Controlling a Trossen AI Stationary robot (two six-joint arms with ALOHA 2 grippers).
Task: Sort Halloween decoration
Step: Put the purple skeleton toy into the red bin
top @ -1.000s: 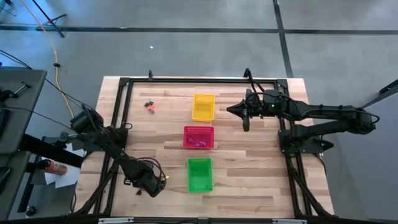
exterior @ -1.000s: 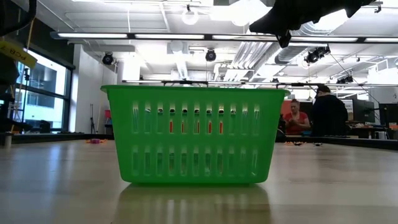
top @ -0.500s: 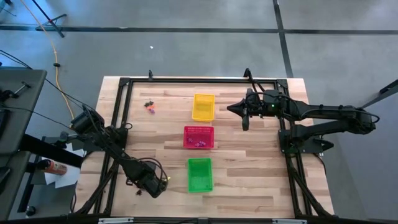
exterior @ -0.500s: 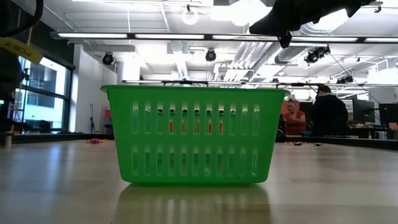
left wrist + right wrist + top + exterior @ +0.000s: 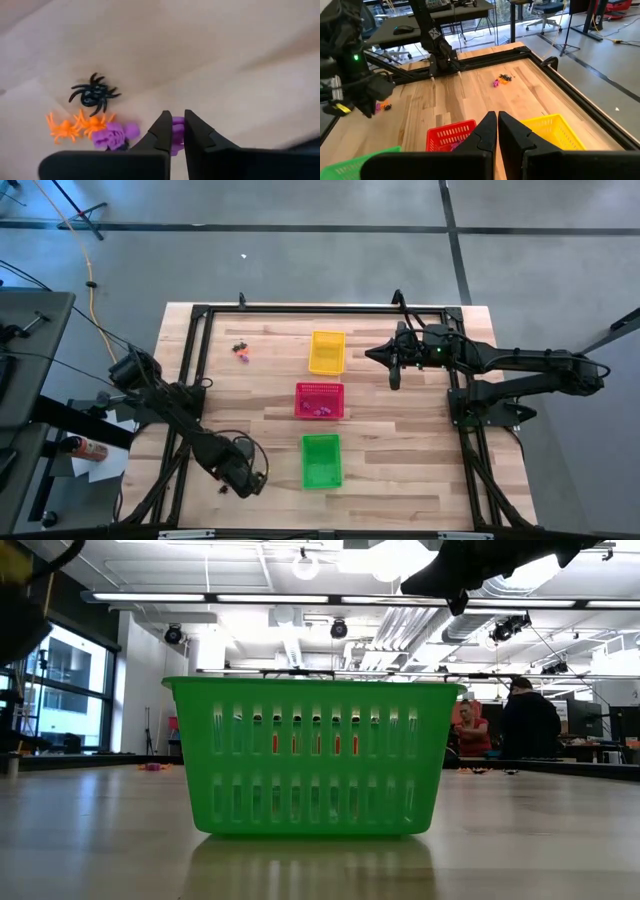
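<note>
The left gripper (image 5: 173, 131) is low over the near left part of the wooden table (image 5: 400, 480), left of the green basket (image 5: 321, 461), and its two dark fingers (image 5: 162, 131) are clenched on a small purple trinket (image 5: 177, 135), of which only a sliver shows between and just beyond the tips; its shape and which way it points cannot be made out. Just beside the fingertips lies a little heap of Halloween decoration: a black spider (image 5: 93, 93) lying flat on the wood with its legs spread all round, two orange spiders (image 5: 80, 125) side by side and touching, and a purple-pink lump (image 5: 114, 135) touching the orange ones. The spiders are squat and rounded, with no clear long axis. A second small cluster (image 5: 240, 349) of black, pink and orange pieces sits near the far left of the table, well apart from the first. Some purple pieces (image 5: 318, 410) lie inside the red basket (image 5: 320, 400), which stands between the yellow basket (image 5: 327, 352) and the green one in a row down the middle of the table. The right gripper (image 5: 497, 131) waits above the table to the right of the yellow basket, its fingers pressed together on nothing.
</note>
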